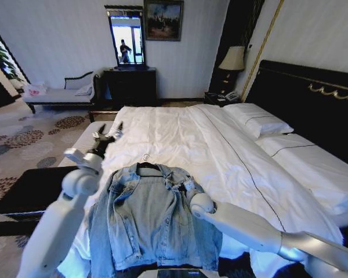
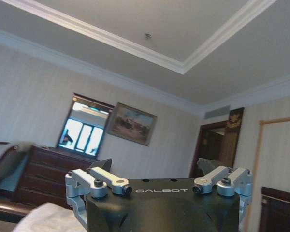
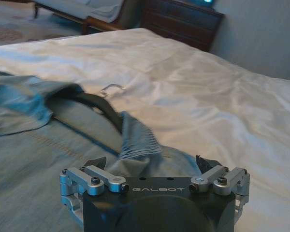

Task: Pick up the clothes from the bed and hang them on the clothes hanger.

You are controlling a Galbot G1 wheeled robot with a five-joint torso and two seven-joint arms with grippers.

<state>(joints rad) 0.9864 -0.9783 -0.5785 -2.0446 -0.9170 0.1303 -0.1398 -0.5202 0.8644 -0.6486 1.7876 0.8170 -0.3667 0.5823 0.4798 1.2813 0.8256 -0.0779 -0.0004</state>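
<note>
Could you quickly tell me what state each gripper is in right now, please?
Left gripper: open, holding nothing, raised above the bed.
Right gripper: open, fingers resting at the denim jacket shoulder.

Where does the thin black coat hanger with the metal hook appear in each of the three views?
Head view: the black coat hanger sits inside the collar of the light blue denim jacket.
Left wrist view: not in it.
Right wrist view: hanger under the collar.
Shared landmark: the white bed.

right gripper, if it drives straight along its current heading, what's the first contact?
Most likely the denim jacket: the right gripper is low over it, with the collar fold directly ahead. Past that come the hanger and the bed. Depth to the fold is unclear.
</note>
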